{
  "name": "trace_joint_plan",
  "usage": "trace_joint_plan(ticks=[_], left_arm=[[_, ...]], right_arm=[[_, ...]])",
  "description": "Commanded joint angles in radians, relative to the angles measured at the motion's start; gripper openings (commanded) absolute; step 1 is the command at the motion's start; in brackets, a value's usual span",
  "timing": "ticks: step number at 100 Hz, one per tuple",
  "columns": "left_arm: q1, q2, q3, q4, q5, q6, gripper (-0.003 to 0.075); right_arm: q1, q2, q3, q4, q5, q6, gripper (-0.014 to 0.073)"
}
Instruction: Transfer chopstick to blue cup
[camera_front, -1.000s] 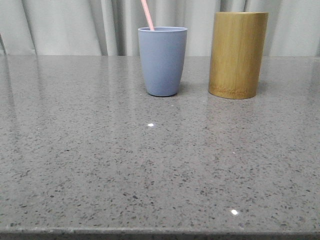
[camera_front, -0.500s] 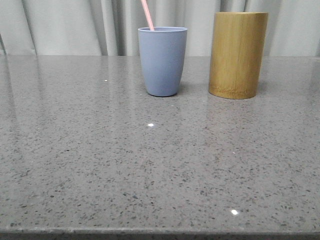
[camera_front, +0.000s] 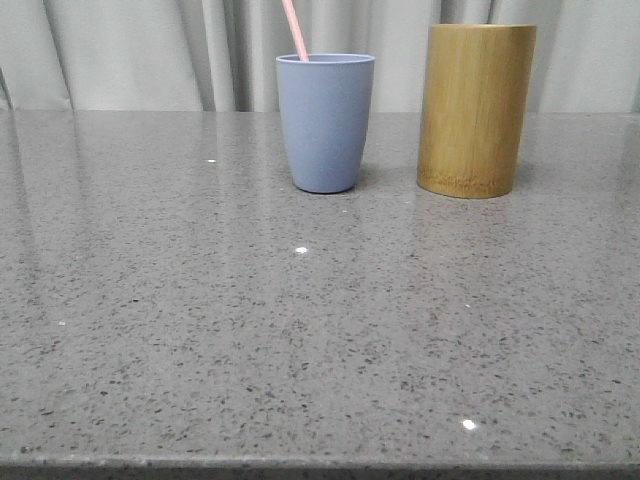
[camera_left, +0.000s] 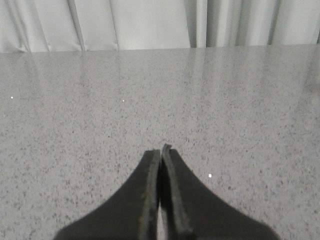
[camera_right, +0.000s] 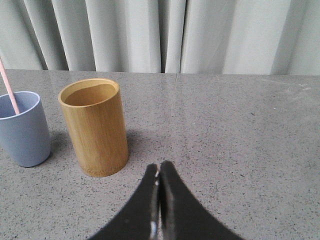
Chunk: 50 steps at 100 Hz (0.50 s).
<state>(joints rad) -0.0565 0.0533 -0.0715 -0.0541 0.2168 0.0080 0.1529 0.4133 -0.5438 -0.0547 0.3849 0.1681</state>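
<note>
The blue cup (camera_front: 325, 122) stands upright at the back middle of the table. A pale pink chopstick (camera_front: 295, 30) leans out of it, only its upper end showing. The cup (camera_right: 22, 129) and chopstick (camera_right: 8, 93) also show in the right wrist view. My left gripper (camera_left: 161, 151) is shut and empty over bare tabletop. My right gripper (camera_right: 159, 167) is shut and empty, a little in front of the bamboo cylinder. Neither gripper shows in the front view.
A taller yellow-brown bamboo cylinder (camera_front: 475, 110) stands right of the blue cup; its inside looks empty in the right wrist view (camera_right: 95, 127). The grey speckled table (camera_front: 300, 340) runs back to pale curtains (camera_front: 130, 50).
</note>
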Motion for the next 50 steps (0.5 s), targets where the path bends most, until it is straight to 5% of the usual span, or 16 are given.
trace_joint_plan(ticks=[1, 50], left_arm=[[0.002, -0.036, 0.006, 0.0, -0.092, -0.008, -0.0019], [0.007, -0.093, 0.082, 0.001, -0.141, -0.008, -0.0019]], right_arm=[[-0.005, 0.004, -0.026, -0.012, -0.074, -0.004, -0.0097], [-0.005, 0.004, -0.026, -0.012, -0.069, -0.004, -0.0097]])
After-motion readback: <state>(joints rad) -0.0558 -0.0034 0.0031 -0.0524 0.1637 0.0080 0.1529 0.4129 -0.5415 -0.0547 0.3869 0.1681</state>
